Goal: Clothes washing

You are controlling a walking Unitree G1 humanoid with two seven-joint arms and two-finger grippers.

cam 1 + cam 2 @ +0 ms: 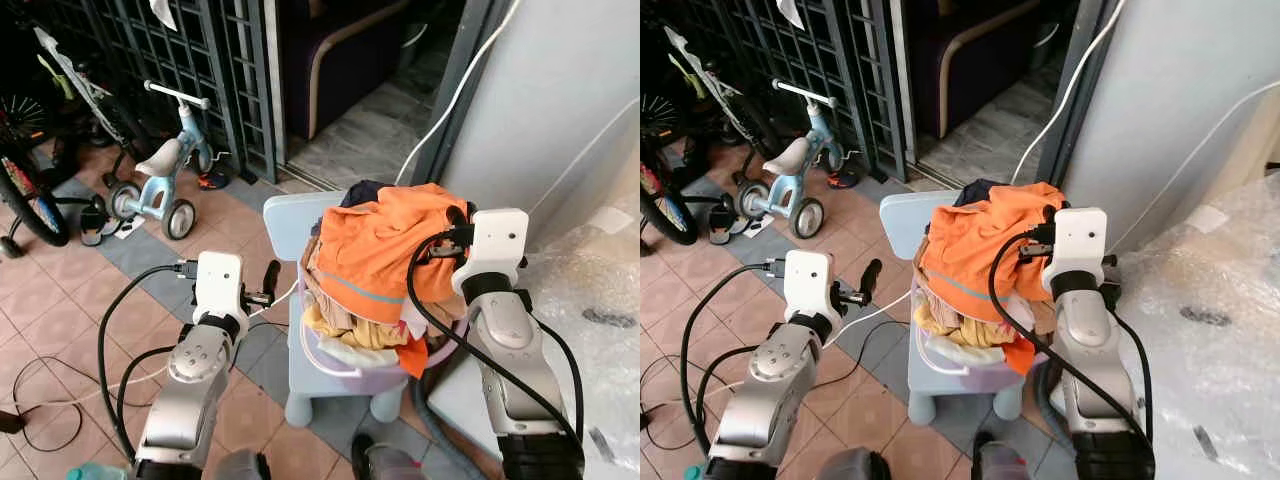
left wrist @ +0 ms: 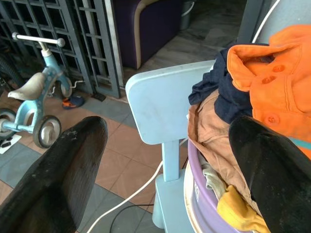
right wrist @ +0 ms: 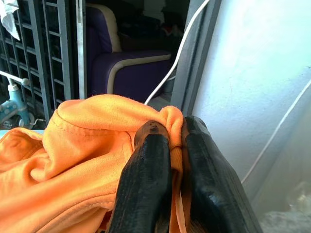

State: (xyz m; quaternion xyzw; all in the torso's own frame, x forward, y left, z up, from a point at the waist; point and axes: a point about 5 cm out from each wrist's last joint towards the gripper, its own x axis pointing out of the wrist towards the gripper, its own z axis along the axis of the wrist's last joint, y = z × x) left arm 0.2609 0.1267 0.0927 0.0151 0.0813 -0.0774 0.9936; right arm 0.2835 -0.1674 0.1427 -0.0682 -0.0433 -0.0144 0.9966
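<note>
**Right gripper pinches orange shirt atop laundry heap**

Right gripper (image 3: 170, 145) is clamped on a fold of the bright orange cotton shirt (image 1: 385, 245), top of the pile. Left gripper (image 2: 165, 179) hangs spread apart beside the pale blue plastic chair (image 1: 285, 215). Risk: thin pinch slips, or lifting drags neighbouring clothes out. The lilac plastic basin (image 1: 345, 370) on the chair holds navy, tan, yellow, white garments.

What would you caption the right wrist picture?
Right gripper pinching a fold of an orange shirt from the laundry pile.
</note>
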